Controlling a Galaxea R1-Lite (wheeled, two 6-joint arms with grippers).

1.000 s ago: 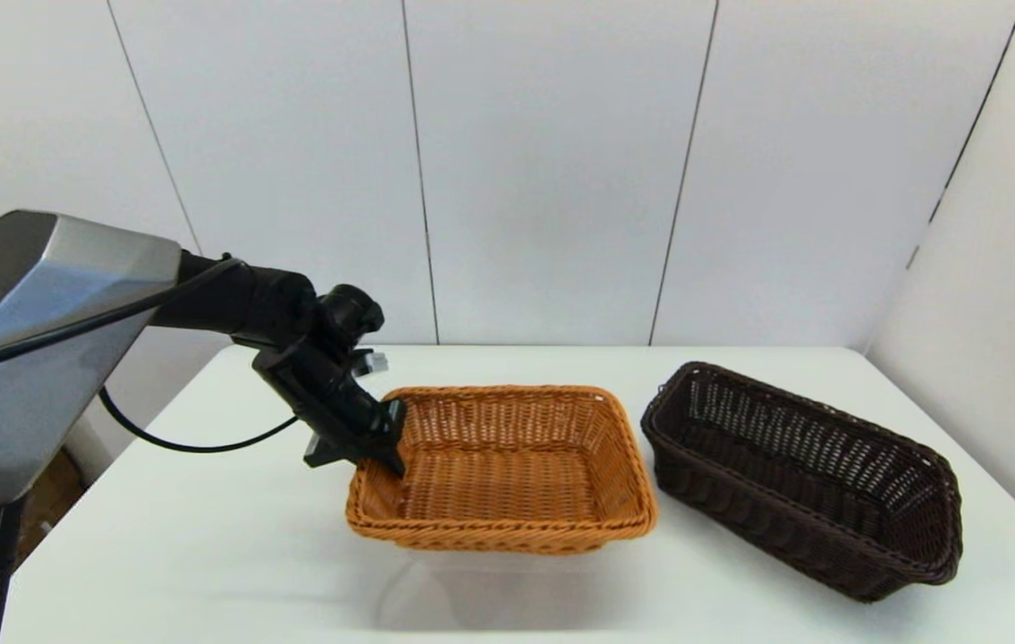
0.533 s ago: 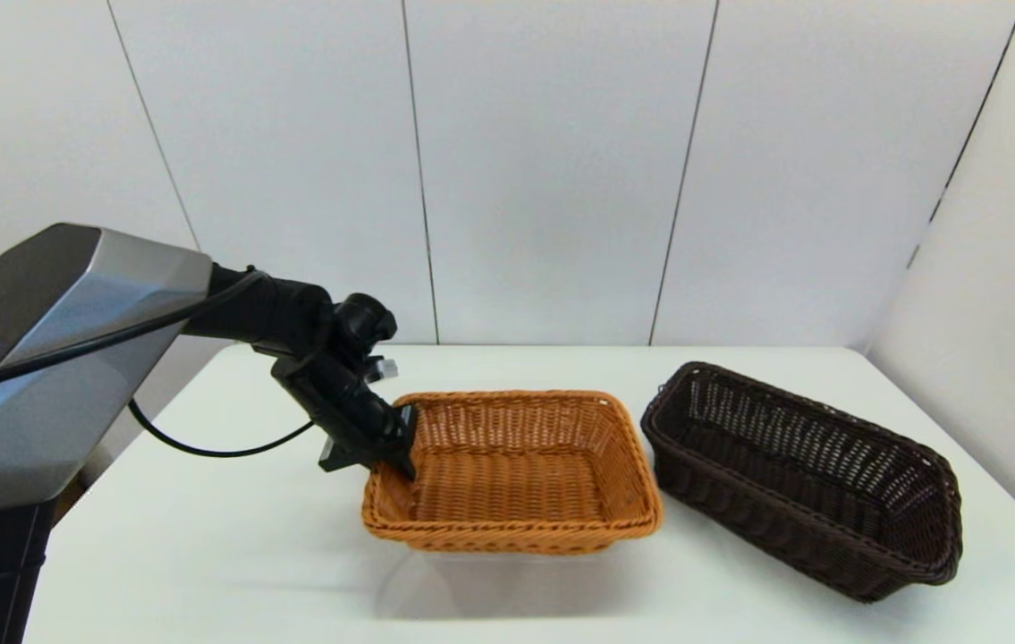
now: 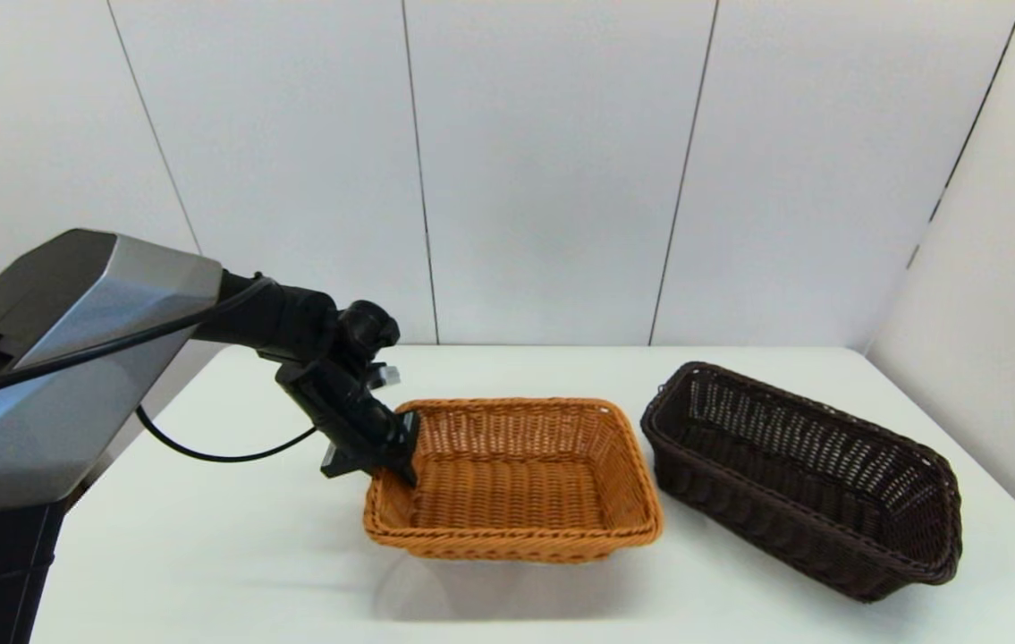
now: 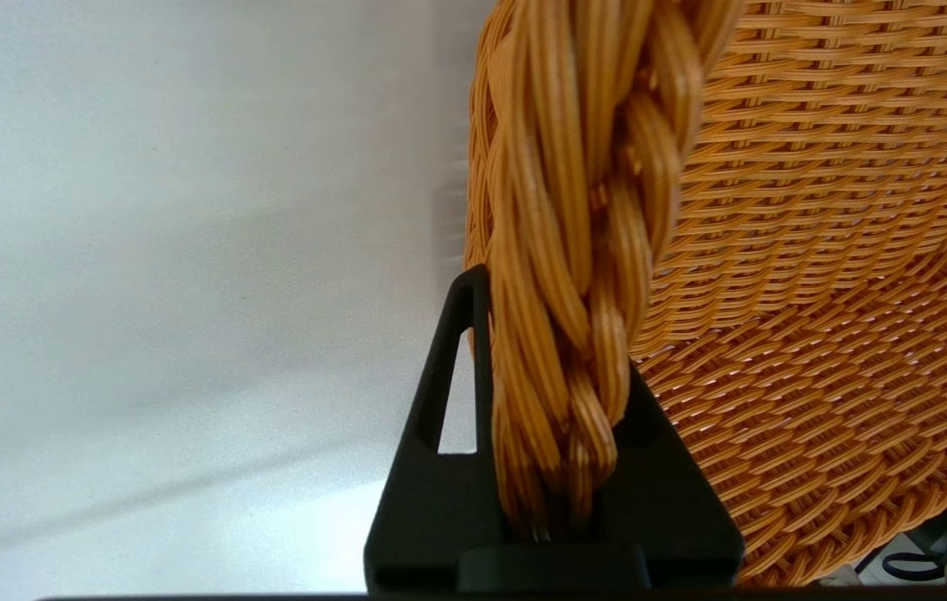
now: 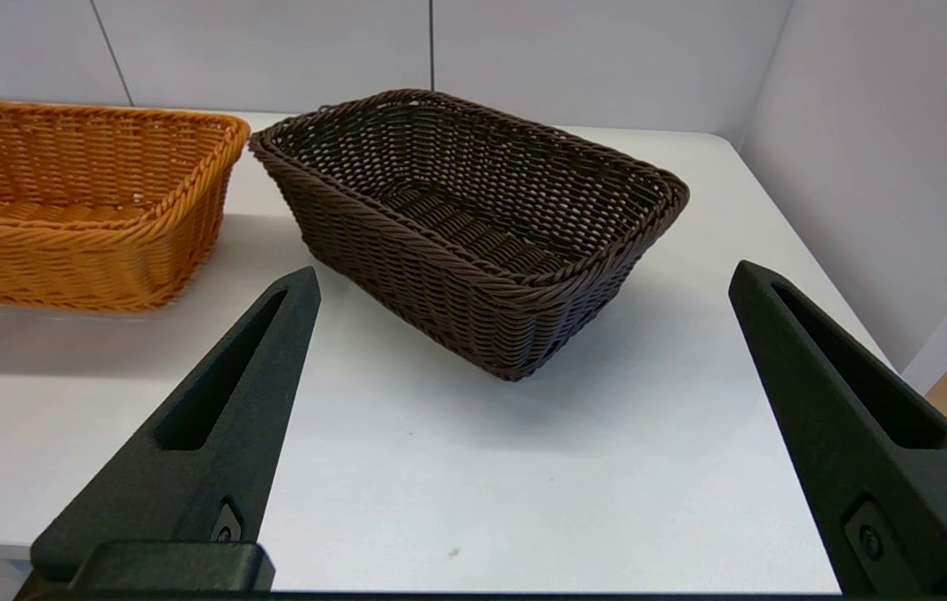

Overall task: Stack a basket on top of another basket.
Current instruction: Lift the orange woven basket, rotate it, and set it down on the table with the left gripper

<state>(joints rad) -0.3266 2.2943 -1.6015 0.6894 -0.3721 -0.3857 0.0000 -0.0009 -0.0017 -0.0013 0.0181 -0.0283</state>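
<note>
In the head view the orange-tan basket (image 3: pixel 516 483) rests on the white table, with its shadow below it. My left gripper (image 3: pixel 393 465) is shut on the basket's left braided rim. The left wrist view shows that rim (image 4: pixel 590 209) clamped between the black fingers (image 4: pixel 460 351) of the left gripper (image 4: pixel 552 334). The dark brown basket (image 3: pixel 802 483) rests on the table just right of the orange one, apart from it. In the right wrist view my right gripper (image 5: pixel 523 275) stands open, short of the dark brown basket (image 5: pixel 473 217), with the orange-tan basket (image 5: pixel 73 200) to the left of it.
The white table (image 3: pixel 203 537) ends close behind both baskets at a panelled wall, and a side wall (image 3: pixel 1008 313) runs along its right edge. A black cable (image 3: pixel 203 452) hangs under the left arm.
The left arm has carried the orange-tan basket a little to the right, toward the dark brown basket, with its grip unchanged. The dark brown basket has not moved.
</note>
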